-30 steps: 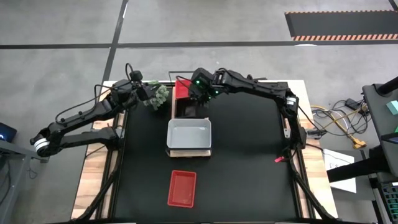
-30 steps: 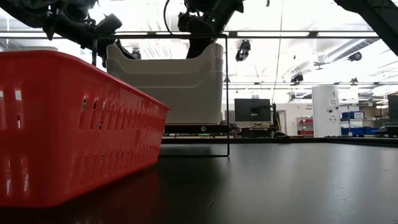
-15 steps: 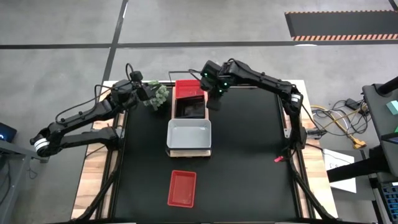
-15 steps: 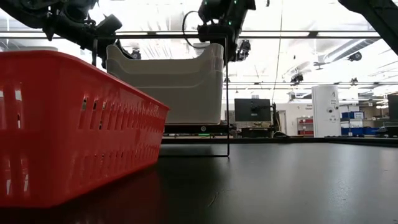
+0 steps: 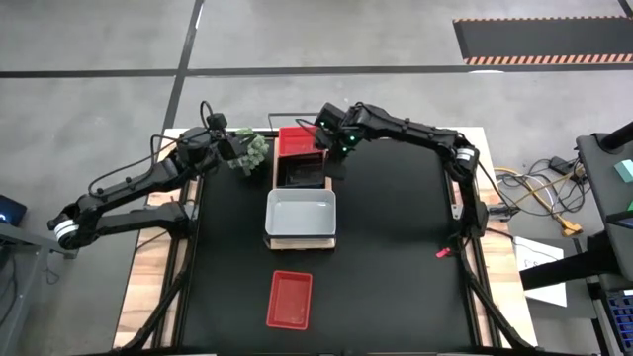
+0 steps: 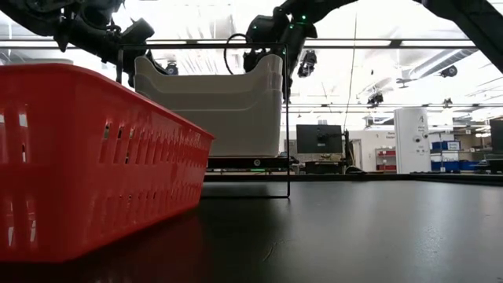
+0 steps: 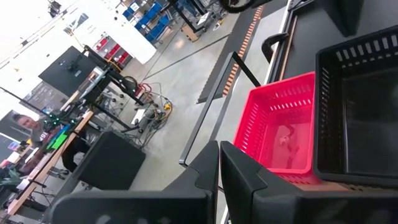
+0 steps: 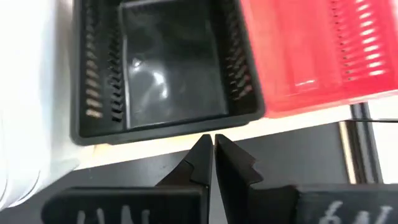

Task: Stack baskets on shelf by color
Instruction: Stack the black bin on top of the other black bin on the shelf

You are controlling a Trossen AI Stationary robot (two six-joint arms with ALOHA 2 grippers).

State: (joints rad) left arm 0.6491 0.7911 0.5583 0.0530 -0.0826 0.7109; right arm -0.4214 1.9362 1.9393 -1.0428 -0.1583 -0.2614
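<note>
The shelf [image 5: 300,243] runs from far to near along the table's middle. On it stand a red basket [image 5: 294,141] at the far end, a black basket [image 5: 300,174] behind nested white baskets [image 5: 301,211]. A second red basket [image 5: 290,299] lies on the table near the front edge. My right gripper [image 5: 334,164] hovers shut just right of the black basket [image 8: 163,65], above the plank's edge [image 8: 149,151], holding nothing. My left gripper [image 5: 237,150] is shut beside a green plant [image 5: 256,150]; whether it touches the plant I cannot tell.
The shelf's thin wire frame [image 6: 287,118] rises at its end, close to my right gripper. The near red basket [image 6: 94,157] fills the low view's left. Bare black tabletop [image 5: 396,257] lies right of the shelf. Cables [image 5: 539,193] lie off the table's right side.
My right gripper has moved from over the black basket toward the table's right edge and now hangs just beside the shelf. The baskets on the shelf have stayed put.
</note>
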